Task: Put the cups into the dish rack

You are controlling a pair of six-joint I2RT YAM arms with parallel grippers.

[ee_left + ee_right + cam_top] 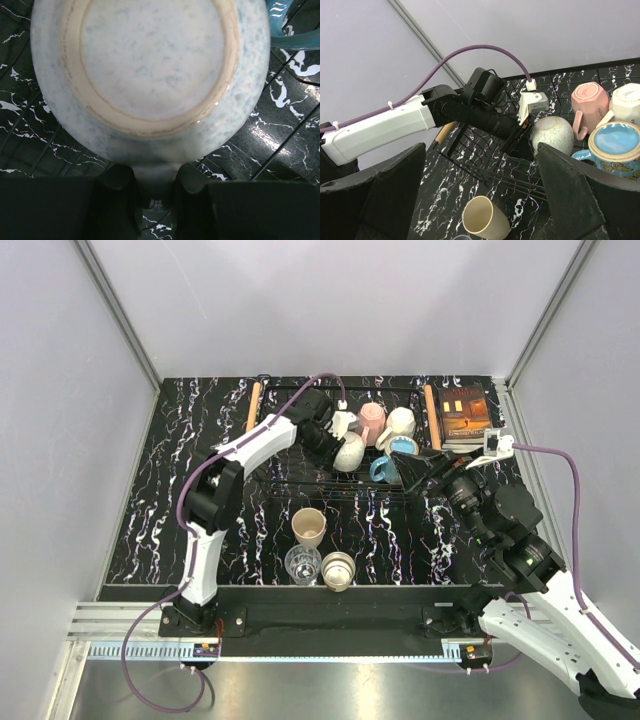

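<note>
The black wire dish rack [290, 472] with wooden handles holds a pink mug [372, 421], a white mug [401, 421] and a blue mug [400, 446]. My left gripper [328, 443] is shut on the handle side of a speckled cream mug [350, 452] inside the rack. In the left wrist view the mug's base [150, 60] fills the frame above the gripper [154, 176]. My right gripper [420, 469] is open and empty beside the rack's right end. A cream cup [309, 527], a clear glass tumbler [303, 564] and another cream cup [338, 570] stand on the table.
An orange-brown book [465, 412] lies at the back right beside the rack's right handle [432, 405]. In the right wrist view the left arm [395, 122] reaches over the rack, and the cream cup [485, 218] lies below between my open fingers.
</note>
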